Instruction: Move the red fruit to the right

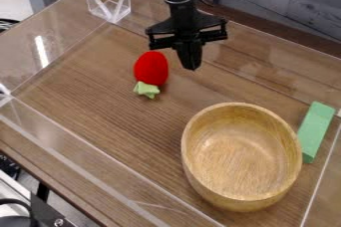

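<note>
On a brown wooden counter (80,107), a red toy strawberry (152,68) lies left of centre in the picture, its light green leafy cap toward the bottom edge. A black robot pincer (186,60), closed narrow, is just beside it on the picture's right. Nearer the viewer are a round wooden bowl (240,159) and, beside it, a flat green block (316,131).
</note>
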Robot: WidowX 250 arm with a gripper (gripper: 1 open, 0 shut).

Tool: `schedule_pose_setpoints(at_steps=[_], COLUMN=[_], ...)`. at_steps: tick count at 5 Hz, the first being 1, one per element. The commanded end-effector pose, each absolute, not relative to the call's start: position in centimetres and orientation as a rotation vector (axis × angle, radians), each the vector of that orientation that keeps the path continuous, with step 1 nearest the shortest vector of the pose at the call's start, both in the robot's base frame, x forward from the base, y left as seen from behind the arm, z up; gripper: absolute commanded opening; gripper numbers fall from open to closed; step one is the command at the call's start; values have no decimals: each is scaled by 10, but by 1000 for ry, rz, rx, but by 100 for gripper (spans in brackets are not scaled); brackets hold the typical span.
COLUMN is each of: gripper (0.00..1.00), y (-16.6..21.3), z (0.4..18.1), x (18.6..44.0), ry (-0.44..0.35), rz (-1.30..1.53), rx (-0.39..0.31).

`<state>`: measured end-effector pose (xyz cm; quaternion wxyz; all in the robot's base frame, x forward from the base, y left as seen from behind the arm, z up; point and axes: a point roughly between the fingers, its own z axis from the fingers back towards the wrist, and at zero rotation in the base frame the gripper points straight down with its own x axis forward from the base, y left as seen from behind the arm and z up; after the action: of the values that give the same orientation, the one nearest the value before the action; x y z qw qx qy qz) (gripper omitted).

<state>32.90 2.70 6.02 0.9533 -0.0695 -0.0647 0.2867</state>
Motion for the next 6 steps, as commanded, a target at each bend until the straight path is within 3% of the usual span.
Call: schedule_pose_setpoints(at_steps=[1,2,4,6], gripper=[0,0,0,0], y=[30,45,62,64], z=[74,74,94,86], x=[343,339,343,352], ry=[-198,-199,-202,-200], rz=[610,596,506,532], rx=[-148,-149,-186,-180])
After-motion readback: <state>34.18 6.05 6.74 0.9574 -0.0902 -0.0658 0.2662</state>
